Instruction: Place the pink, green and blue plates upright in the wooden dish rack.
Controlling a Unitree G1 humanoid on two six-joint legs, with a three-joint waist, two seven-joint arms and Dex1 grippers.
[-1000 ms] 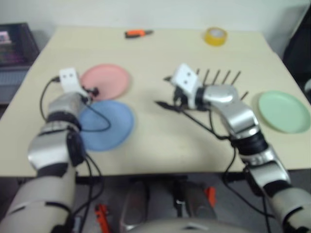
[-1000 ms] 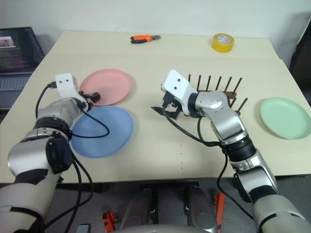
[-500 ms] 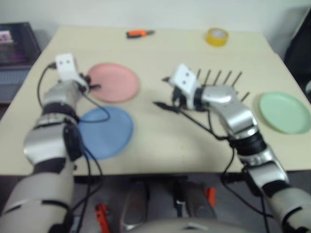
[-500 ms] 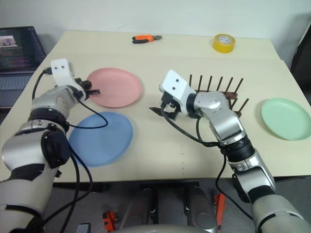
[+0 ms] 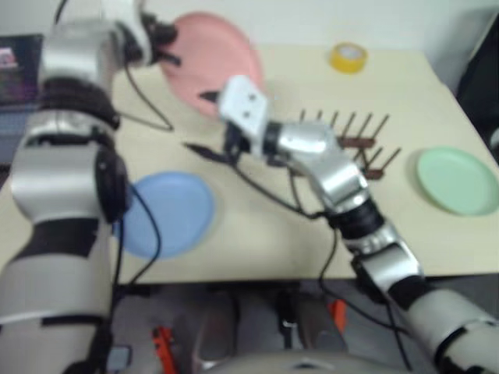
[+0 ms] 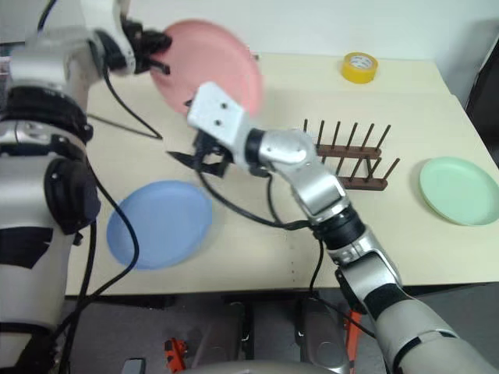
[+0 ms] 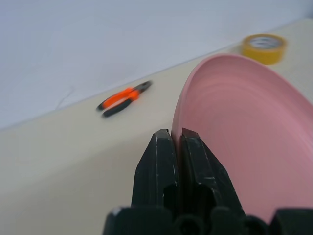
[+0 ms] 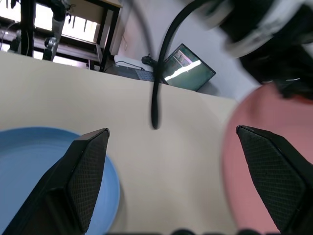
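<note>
My left gripper (image 6: 160, 45) is shut on the rim of the pink plate (image 6: 217, 66) and holds it tilted up on edge, high above the table's far left. In the left wrist view the two fingers (image 7: 161, 161) pinch the pink plate (image 7: 244, 137) at its edge. My right gripper (image 6: 181, 131) stands open just below and in front of that plate, with nothing between its fingers (image 8: 85, 171). The blue plate (image 6: 160, 224) lies flat near the front left. Flat at the far right lies the green plate (image 6: 460, 189). The wooden dish rack (image 6: 347, 162) stands empty right of centre.
A yellow tape roll (image 6: 357, 67) sits at the table's (image 6: 257, 249) back right. Orange-handled pliers (image 7: 124, 98) lie at the back. A laptop (image 8: 188, 66) stands off the table's left side. Black cables hang from both wrists.
My left gripper shut on the pink plate's rim and lifted it off the table, up and to the right, tipping it on edge. The open right gripper swung left toward it.
</note>
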